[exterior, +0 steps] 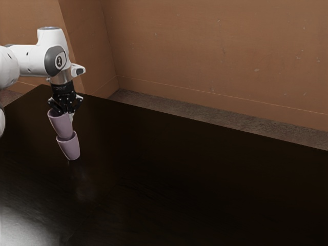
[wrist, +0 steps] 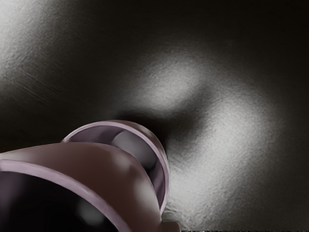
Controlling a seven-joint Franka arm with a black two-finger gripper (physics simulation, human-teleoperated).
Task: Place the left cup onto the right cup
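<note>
Gripper [exterior: 62, 109] clenched on tilted upper cup [exterior: 61, 125], base seemingly inside lower cup [exterior: 69, 146], dark table [exterior: 179, 179].

mauve cups [exterior: 60, 124], apparently black glossy table [exterior: 205, 179]

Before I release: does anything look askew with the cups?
Yes. The top cup, held in the gripper, sits tilted in the bottom cup rather than straight, and the bottom cup seems to lean too. Nothing looks spilled or damaged.
</note>
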